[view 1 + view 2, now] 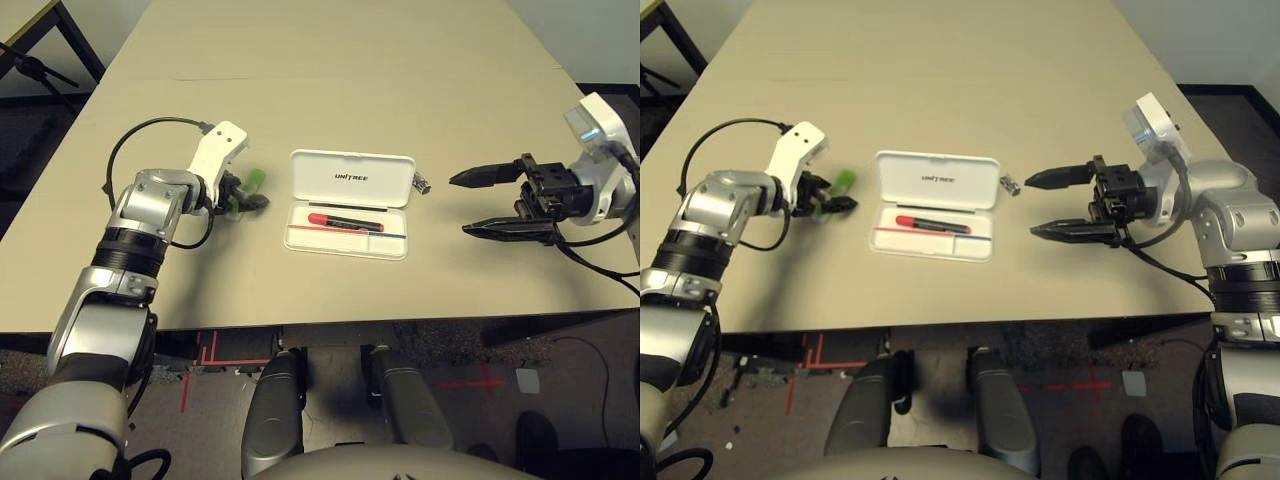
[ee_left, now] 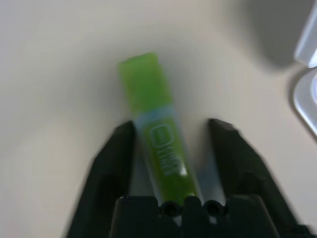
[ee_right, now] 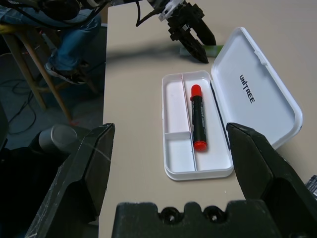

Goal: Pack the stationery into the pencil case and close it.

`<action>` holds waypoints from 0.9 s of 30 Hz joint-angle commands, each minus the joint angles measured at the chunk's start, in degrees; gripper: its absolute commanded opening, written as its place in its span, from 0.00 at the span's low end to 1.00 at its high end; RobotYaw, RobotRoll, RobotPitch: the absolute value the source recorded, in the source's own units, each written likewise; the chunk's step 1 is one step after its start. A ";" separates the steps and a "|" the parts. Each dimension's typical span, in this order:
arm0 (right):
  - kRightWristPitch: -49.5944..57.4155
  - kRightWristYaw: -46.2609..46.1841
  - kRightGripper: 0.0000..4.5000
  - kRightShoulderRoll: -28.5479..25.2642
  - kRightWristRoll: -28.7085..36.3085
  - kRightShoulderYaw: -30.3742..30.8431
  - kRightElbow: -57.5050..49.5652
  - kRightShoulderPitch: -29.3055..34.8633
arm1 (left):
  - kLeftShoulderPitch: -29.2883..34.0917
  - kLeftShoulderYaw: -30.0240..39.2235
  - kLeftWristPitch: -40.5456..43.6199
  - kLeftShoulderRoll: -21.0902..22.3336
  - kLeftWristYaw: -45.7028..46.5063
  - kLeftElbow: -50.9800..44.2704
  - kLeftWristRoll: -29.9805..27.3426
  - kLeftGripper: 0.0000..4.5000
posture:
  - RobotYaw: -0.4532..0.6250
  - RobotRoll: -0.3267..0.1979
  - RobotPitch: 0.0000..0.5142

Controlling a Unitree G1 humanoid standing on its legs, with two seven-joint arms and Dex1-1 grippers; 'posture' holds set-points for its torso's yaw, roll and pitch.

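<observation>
The white pencil case lies open mid-table, lid back, with the red-capped black marker in its tray. The light-green bar lies on the table to the left of the case. My left gripper straddles the bar, open, with a gap showing at one finger. A tiny silver-black metal piece rests just off the lid's right corner. My right gripper hovers open to the right of the case, with nothing between its fingers.
Bare tan table stretches behind and in front of the case. The front edge is close below the tray. In the right wrist view a person's legs and a wooden stool stand beyond the table's left side.
</observation>
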 commanded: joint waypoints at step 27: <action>-2.64 -0.21 1.00 5.20 -2.48 0.18 4.34 -2.10 | 13.62 2.84 6.87 17.75 -13.21 -32.86 -4.59 0.24 | 0.48 0.62 0.35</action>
